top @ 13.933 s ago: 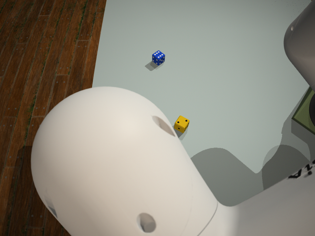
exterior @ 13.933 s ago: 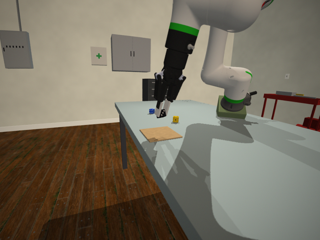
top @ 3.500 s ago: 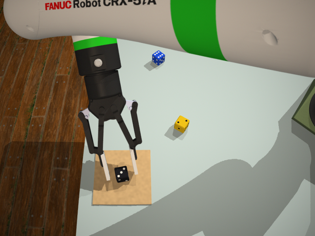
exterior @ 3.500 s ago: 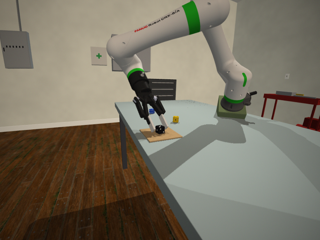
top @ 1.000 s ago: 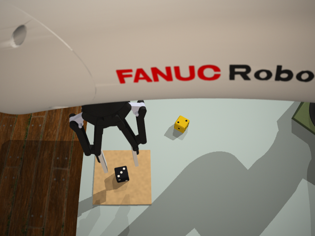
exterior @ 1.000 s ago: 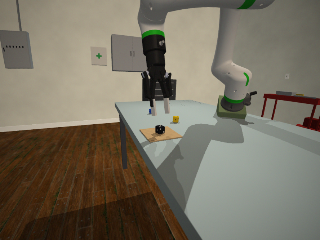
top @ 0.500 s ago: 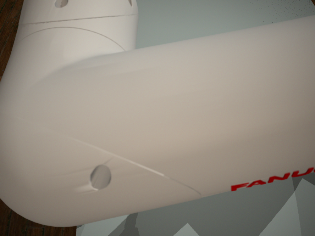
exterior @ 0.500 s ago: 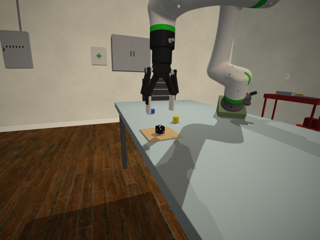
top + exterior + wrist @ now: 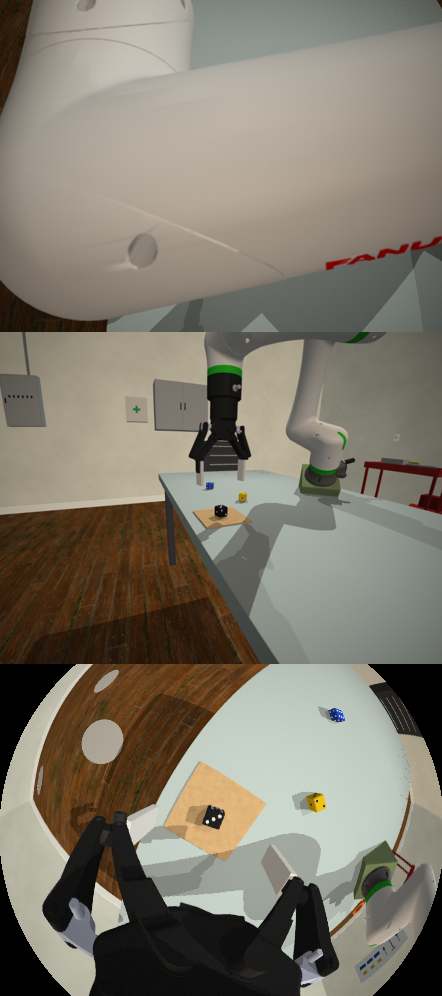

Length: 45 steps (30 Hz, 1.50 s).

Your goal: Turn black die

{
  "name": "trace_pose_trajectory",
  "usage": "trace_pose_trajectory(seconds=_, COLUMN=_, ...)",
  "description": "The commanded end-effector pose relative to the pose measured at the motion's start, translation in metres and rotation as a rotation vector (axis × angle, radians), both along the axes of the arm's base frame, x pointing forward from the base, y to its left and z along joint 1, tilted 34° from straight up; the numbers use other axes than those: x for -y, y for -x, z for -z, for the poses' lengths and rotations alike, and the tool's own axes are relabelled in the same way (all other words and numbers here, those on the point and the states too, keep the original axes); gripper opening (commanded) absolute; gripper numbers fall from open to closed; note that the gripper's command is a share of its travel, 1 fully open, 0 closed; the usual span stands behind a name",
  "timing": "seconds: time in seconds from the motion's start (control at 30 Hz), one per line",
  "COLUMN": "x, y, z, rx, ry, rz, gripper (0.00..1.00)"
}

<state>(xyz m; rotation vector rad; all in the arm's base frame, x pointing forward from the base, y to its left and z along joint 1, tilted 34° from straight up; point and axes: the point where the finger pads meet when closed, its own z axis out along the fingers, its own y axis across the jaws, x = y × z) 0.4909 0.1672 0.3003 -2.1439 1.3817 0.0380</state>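
You're holding the gripper (image 9: 220, 472) (image 9: 212, 835) up above the table (image 9: 321, 560) (image 9: 260, 739), its fingers spreading wide with nothing between them! Below, your black die (image 9: 221, 511) (image 9: 214, 817) is sitting flat, wholly on the tan mat (image 9: 235, 519) (image 9: 230, 799), and it's showing three on top. The yellow die (image 9: 242, 497) (image 9: 316, 802) and blue die (image 9: 209, 485) (image 9: 337, 715) are resting off the mat.

Gripper (image 9: 221, 471) (image 9: 212, 835) pointing straight down, fingers wide apart, nothing btwn them, held up in the air. Black wrist section (image 9: 224, 385) vert. above it. White arm (image 9: 221, 153) (image 9: 303, 385) (image 9: 400, 909) bent over at the top, forearm approx. horiz. in ext. view; it fills most of top view, gripper hidden there.
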Motion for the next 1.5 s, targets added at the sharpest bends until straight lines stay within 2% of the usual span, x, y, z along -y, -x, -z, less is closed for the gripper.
trace_pose_trajectory(seconds=0.0, x=0.001, y=0.001, z=-0.002, rx=0.000, ry=0.000, rz=0.000, gripper=1.00)
trace_pose_trajectory(seconds=0.23, x=0.008, y=0.005, z=-0.015, rx=0.000, ry=0.000, rz=0.000, gripper=1.00)
trace_pose_trajectory(seconds=0.57, x=0.032, y=0.018, z=-0.055, rx=0.000, ry=0.000, rz=0.000, gripper=1.00)
trace_pose_trajectory(seconds=0.73, x=0.039, y=0.022, z=-0.067, rx=0.000, ry=0.000, rz=0.000, gripper=1.00)
trace_pose_trajectory(seconds=1.47, x=0.040, y=0.023, z=-0.069, rx=0.000, ry=0.000, rz=0.000, gripper=1.00)
